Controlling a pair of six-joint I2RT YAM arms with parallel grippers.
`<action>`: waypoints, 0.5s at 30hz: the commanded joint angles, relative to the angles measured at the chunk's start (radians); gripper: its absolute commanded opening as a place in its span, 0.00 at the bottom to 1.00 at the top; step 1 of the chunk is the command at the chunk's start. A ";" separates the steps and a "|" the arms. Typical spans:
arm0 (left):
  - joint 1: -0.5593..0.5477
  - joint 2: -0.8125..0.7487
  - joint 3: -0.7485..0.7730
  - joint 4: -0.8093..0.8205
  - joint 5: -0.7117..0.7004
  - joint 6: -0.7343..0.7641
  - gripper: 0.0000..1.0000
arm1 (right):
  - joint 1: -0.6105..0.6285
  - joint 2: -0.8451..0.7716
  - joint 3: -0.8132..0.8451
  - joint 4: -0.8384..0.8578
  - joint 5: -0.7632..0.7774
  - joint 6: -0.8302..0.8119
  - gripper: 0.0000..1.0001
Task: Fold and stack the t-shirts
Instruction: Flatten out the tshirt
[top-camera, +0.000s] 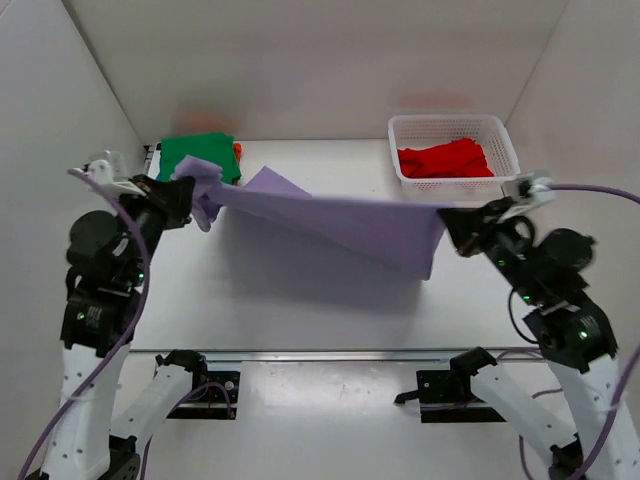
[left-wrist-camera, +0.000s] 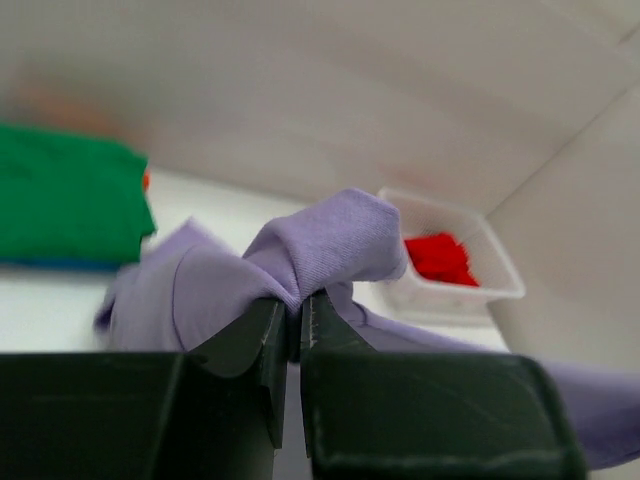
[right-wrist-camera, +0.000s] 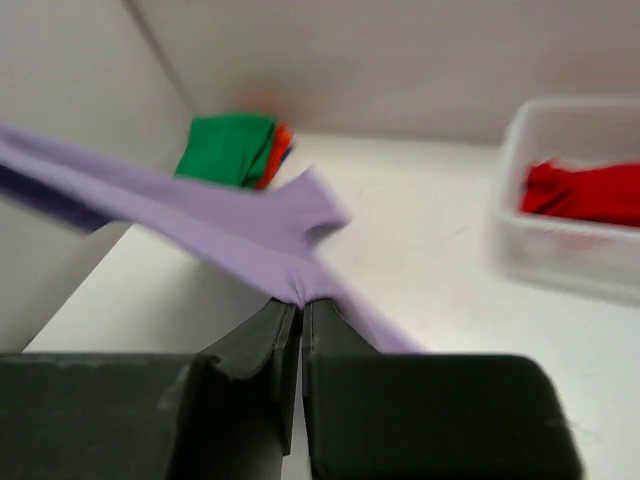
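Lavender t-shirt (top-camera: 340, 220) stretched between left gripper (top-camera: 190, 201) and right gripper (top-camera: 446, 219); only wrist views show jaws pinched shut on it. Beyond them we count one green t-shirt (top-camera: 200, 156), one red t-shirt (top-camera: 445, 160).

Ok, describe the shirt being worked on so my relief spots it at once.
Look at the white table, between the two arms. Strung in the air across it is the lavender t-shirt, pinched by the left tool and right tool. It alone is purple and lifted; the green t-shirt lies folded, the red t-shirt sits in the basket.
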 joint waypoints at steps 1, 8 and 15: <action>-0.023 -0.007 0.182 -0.036 -0.034 0.084 0.00 | -0.320 -0.020 0.138 -0.012 -0.294 -0.119 0.00; -0.035 0.091 0.418 -0.037 0.013 0.120 0.00 | -0.415 0.060 0.334 0.002 -0.386 -0.147 0.00; -0.031 0.159 0.313 0.017 0.003 0.171 0.00 | -0.386 0.173 0.267 0.110 -0.432 -0.116 0.00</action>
